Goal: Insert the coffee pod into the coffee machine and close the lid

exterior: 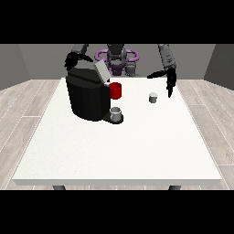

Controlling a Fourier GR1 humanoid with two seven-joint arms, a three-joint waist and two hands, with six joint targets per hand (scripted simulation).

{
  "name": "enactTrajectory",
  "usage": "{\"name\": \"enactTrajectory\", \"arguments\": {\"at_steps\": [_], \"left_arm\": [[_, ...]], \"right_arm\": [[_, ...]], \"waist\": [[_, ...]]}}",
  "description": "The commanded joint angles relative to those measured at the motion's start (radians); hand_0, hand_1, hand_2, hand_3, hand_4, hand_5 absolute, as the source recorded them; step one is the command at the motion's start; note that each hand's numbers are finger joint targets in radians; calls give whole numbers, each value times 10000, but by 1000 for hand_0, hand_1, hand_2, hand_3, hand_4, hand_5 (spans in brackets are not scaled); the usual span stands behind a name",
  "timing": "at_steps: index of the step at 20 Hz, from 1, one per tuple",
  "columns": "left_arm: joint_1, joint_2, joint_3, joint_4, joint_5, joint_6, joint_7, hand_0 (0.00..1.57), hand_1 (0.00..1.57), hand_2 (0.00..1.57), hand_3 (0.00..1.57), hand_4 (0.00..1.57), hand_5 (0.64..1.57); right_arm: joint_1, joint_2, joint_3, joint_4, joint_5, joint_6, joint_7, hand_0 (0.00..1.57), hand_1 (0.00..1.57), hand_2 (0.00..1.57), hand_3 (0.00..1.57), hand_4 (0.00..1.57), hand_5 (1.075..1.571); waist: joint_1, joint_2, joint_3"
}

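- Reaching down from twelve o'clock, the arm at the view's right bends at the wrist, and its hand (168, 78) hangs over the white table (119, 151) with fingers straight and spread, thumb pointing toward nine o'clock; it holds nothing.
- The coffee pod (153, 97), small and pale, stands on the table at about seven o'clock from that hand, near it but apart.
- The hand at the view's left (72, 60) hovers at eleven o'clock of the black coffee machine (87, 98); whether its fingers are open I cannot tell.
- The machine's grey lid (101, 71) is tilted up, open.
- A red part (115, 90) shows at the machine's three o'clock side, and a grey cup (116, 114) sits on its base at five o'clock.
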Motion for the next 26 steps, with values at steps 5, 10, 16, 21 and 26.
{"name": "enactTrajectory", "arguments": {"at_steps": [5, 10, 16, 21, 26], "left_arm": [[-938, -152, -598, 1403, -1248, 562, -328, 0, 0, 0, 0, 0, 1571], [-1187, -268, -940, 1817, -1870, 745, -620, 0, 0, 459, 0, 0, 1571], [-1537, 9, -1038, 2614, -2365, 507, 295, 807, 807, 847, 501, 0, 1571], [-1730, 123, -1433, 3035, -3321, 1283, -540, 580, 580, 719, 472, 0, 1571], [-1618, -63, -1664, 3723, -4061, 2012, -834, 608, 608, 745, 483, 0, 1571]], "right_arm": [[-873, -87, -253, 753, 87, -150, 287, 0, 0, 0, 0, 337, 1571], [-980, -1, -477, 1578, 143, -410, 229, 0, 0, 0, 0, 372, 1571], [-1106, -162, -625, 2050, 362, -615, 644, 0, 0, 0, 0, 423, 1571], [-1408, -275, -517, 2119, 398, -364, 317, 0, 0, 0, 0, 412, 1571], [-1398, -176, -631, 1896, 199, -474, 779, 0, 0, 0, 0, 386, 1571]], "waist": [[166, 451, 2], [422, 320, 3], [516, -85, 5], [247, 523, 3], [162, 251, 2]]}}
